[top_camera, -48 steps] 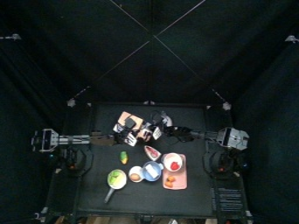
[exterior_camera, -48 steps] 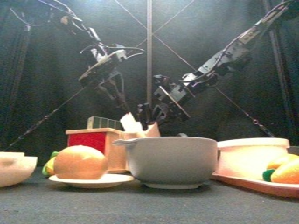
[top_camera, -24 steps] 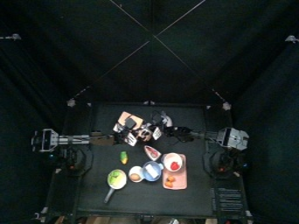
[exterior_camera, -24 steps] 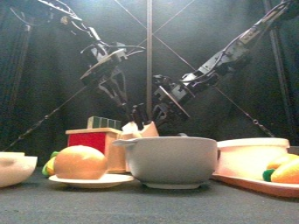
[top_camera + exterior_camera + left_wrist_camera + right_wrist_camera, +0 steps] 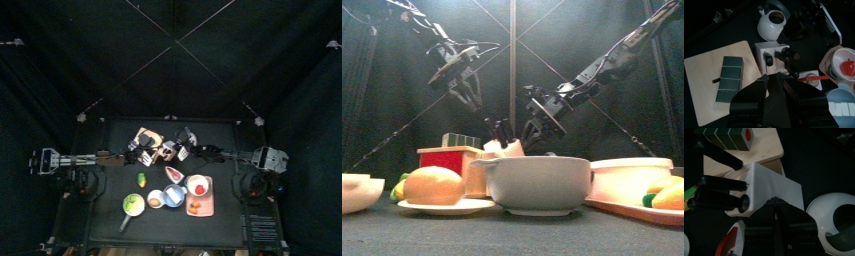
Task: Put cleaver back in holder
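Top view puts the holder (image 5: 168,151) toward the table's (image 5: 107,225) twelve o'clock, left gripper (image 5: 776,82) open and empty above it, right gripper (image 5: 777,210) at its edge, grip untellable; the cleaver seems seated among black handles (image 5: 785,55), so next, I judge, comes backing away.

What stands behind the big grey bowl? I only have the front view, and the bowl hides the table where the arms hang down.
Observer: The left wrist view shows a pale holder with black handles sticking out of it. It stands beside a tan board.
Operator: Is the left pincer carrying anything there?
Observer: No. In its own wrist view the left pincer is open with nothing between its tips. The holder lies just beyond them.
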